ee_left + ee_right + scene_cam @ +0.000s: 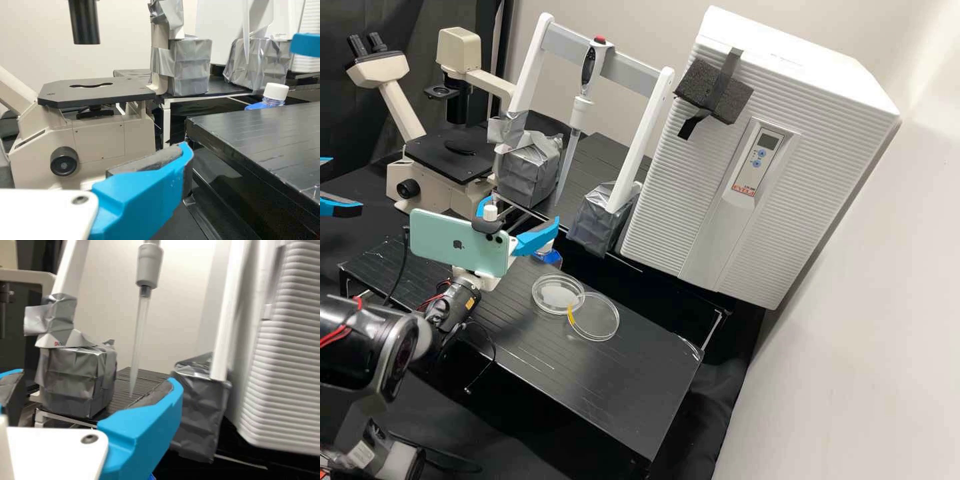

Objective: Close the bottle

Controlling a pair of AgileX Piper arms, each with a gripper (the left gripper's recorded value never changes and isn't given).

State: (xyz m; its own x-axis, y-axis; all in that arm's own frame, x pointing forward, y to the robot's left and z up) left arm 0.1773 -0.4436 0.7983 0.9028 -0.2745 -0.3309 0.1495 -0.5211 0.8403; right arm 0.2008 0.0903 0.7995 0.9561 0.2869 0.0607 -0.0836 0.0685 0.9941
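Plainly, the bottle [551, 259] stands at the far edge of the bench [620, 373], at 12 o'clock from the nearer dish [558, 293] in the high view. It sits tucked under one finger of the right gripper [509, 222]. That gripper hovers over it with its jaws spread wide and nothing between them. The left gripper [330, 183] waits well off at 9 o'clock, beside the microscope [437, 167]. Its fingers also look apart and empty.

From the left wrist, a white cap [276, 91] rests on top of the bottle [272, 103]. Whether it is screwed down or merely sitting loose cannot be told.

The bottle looks small, light and smooth-walled, so it would likely tip or spin at a sideways push. The cap looks stiff and is the better place to grip, across its sides from above. The body probably needs steadying low down by the other gripper while the cap is turned. Squeezing too high on the neck could knock the cap askew.
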